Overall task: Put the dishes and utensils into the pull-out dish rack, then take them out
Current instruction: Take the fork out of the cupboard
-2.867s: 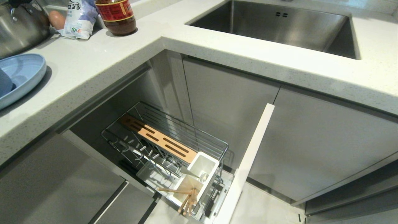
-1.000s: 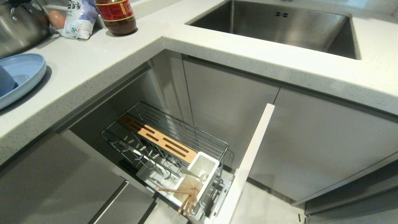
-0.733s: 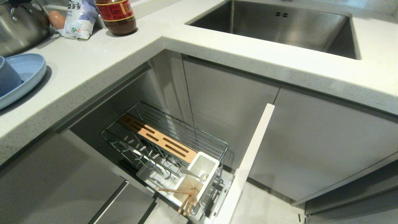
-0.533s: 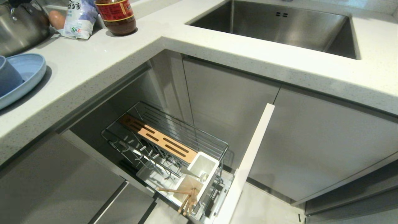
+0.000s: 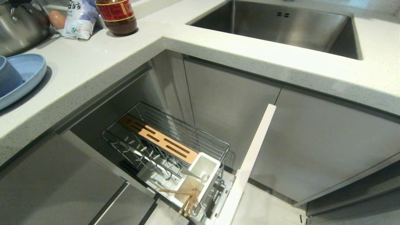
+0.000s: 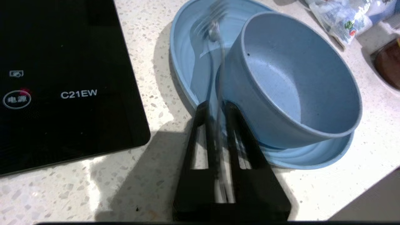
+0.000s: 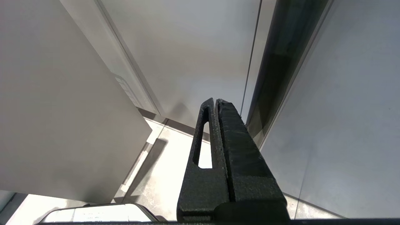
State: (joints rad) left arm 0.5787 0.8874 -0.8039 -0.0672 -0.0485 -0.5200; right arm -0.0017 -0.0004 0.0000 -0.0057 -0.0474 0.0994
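My left pincer hangs over the bench at the near rim of the plate. Its jaws stand a narrow slit apart, and the fork runs up between them, blurred, its tines over the plate's floor. I cannot tell whether the fingers grip the handle or have just let go. The bowl sits tilted in the plate, its wall just beside the fork's shaft.

Beside the plate lies a black cooktop printed "C21EW", with a ringed button holding two Chinese characters. Past the bowl is a crinkled white bag with print too small to read.

From my head, the plate and bowl show at the far left of the bench, near a steel pot, an egg, the bag and a brown bottle with a red label I cannot make out. The sink is set into the other run.

Below, the rack is pulled out, its wood strip along the middle and white cup at the front. The chopsticks lean out of the cup; a metal handle lies across it.

My right pincer hangs low by the cabinet fronts, pressed together on nothing.
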